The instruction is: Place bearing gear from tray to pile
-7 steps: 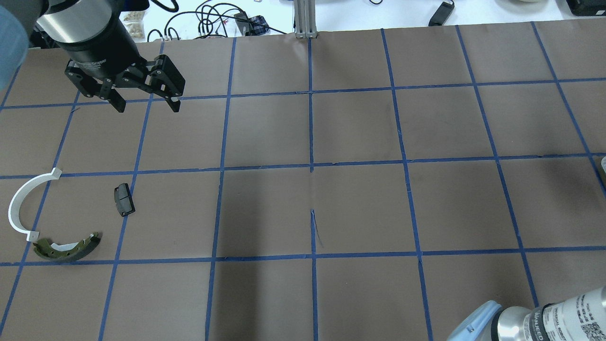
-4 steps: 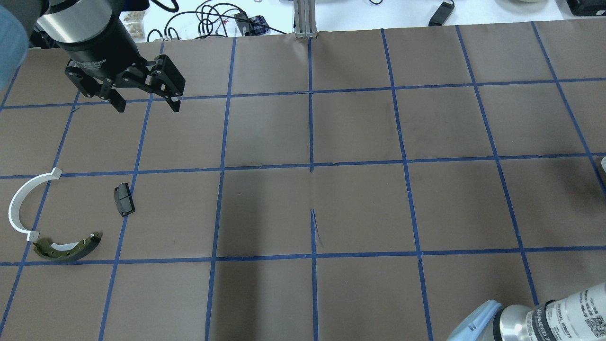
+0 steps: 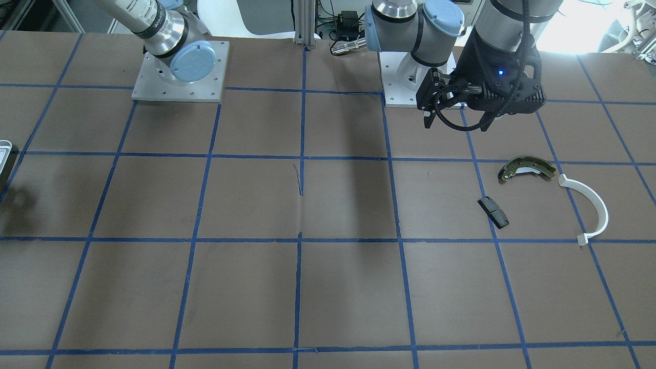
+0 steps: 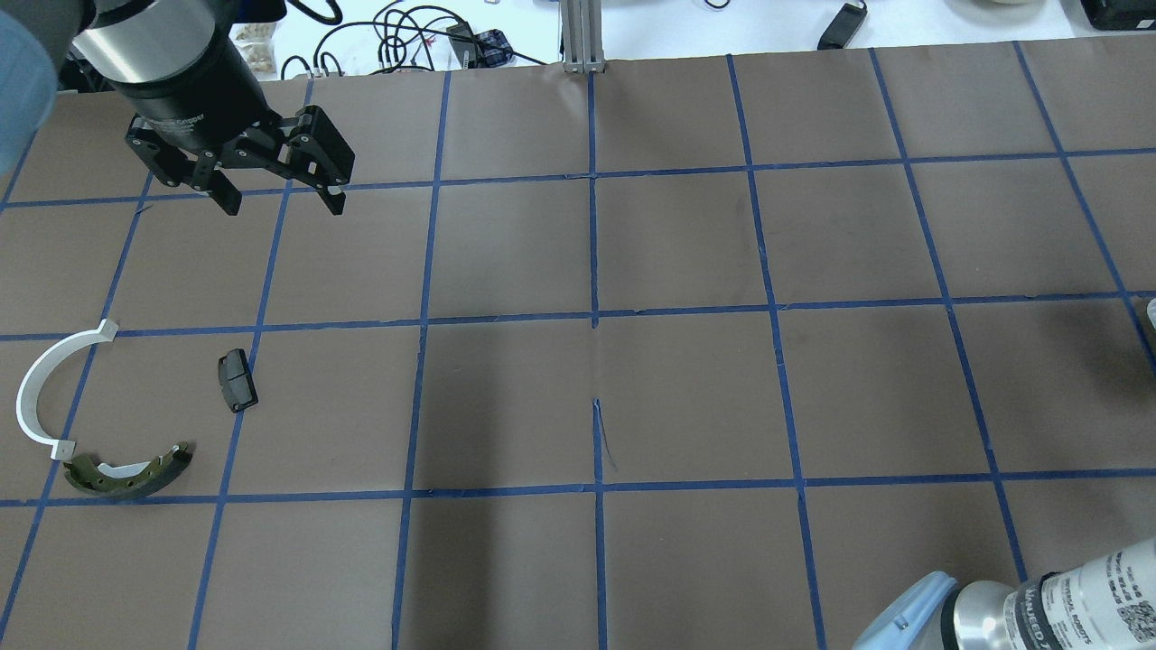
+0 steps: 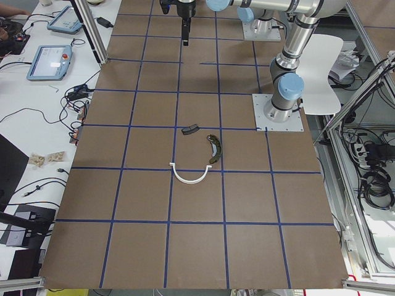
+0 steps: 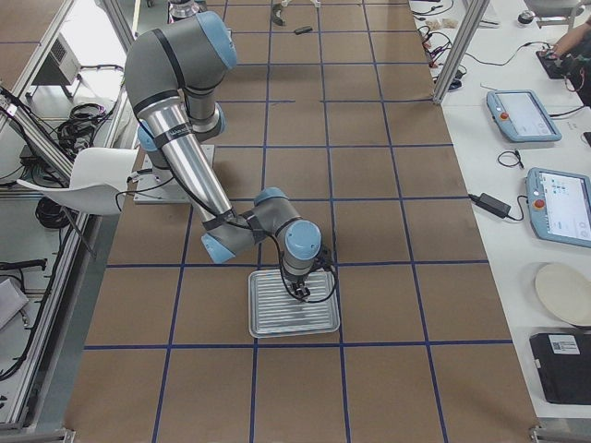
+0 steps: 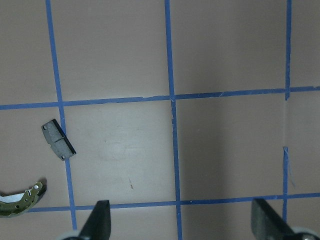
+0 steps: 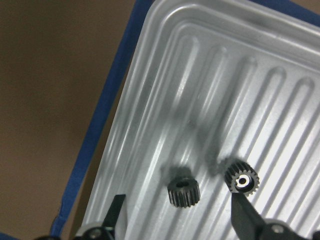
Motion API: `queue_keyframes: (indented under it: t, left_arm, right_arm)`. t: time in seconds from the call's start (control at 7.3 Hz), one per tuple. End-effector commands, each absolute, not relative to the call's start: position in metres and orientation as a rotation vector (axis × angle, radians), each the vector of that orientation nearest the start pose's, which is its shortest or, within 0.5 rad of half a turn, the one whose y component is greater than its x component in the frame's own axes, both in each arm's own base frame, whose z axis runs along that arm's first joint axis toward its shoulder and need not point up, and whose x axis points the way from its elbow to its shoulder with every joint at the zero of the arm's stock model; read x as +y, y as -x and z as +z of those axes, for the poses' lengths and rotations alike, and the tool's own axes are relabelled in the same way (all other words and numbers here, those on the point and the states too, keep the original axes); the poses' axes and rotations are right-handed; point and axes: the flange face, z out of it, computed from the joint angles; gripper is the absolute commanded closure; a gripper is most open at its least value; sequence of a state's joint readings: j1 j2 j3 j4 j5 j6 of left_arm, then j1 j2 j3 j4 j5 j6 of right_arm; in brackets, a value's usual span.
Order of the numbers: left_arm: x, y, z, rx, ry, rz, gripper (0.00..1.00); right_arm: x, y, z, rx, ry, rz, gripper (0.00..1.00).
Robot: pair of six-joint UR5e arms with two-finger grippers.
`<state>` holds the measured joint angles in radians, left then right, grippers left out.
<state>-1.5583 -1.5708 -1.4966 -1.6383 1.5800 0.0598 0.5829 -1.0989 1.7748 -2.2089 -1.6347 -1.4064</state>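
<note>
The tray [image 6: 277, 325] is a ribbed silver pan, and slivers of it show in the front view [image 3: 4, 151] and overhead [image 4: 1152, 316]. In the right wrist view two small black gears lie on the tray [image 8: 165, 100]: a plain one [image 8: 182, 192] and one with a silver bearing centre [image 8: 241, 181]. My right gripper [image 8: 179, 202] hangs open just above them, with the plain gear between its fingers [image 8: 116, 212]. The pile is an olive brake shoe [image 4: 126, 474], a white half-ring [image 4: 41, 388] and a black pad [image 4: 237, 380]. My left gripper [image 4: 280, 200] is open and empty, high and beyond the pile.
Brown paper with a blue tape grid covers the table [image 4: 686, 397]. The arm bases [image 3: 179, 72] stand at the robot's edge. Cables [image 4: 397, 36] and a metal post [image 4: 582, 36] lie past the far edge. The pile also shows in the front view [image 3: 527, 168].
The right arm's forearm at the overhead view's lower right has shifted slightly. The left arm and the pile have not moved.
</note>
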Motion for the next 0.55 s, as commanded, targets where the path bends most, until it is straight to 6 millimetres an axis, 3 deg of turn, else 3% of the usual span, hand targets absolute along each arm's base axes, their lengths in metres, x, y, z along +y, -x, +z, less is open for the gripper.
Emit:
queue_keyframes:
  t: [0.0, 0.41]
  left_arm:
    - [-0.4925, 0.1263, 0.5181, 3.131, -0.074, -0.011, 0.00]
    - [-0.4914, 0.1271, 0.5166, 3.131, -0.077, -0.007, 0.00]
  right_arm:
    - [-0.4333, 0.4269, 0.1901, 3.056, 0.656, 0.119, 0.52]
    - [-0.4337, 0.4276, 0.1852, 3.050, 0.653, 0.123, 0.59]
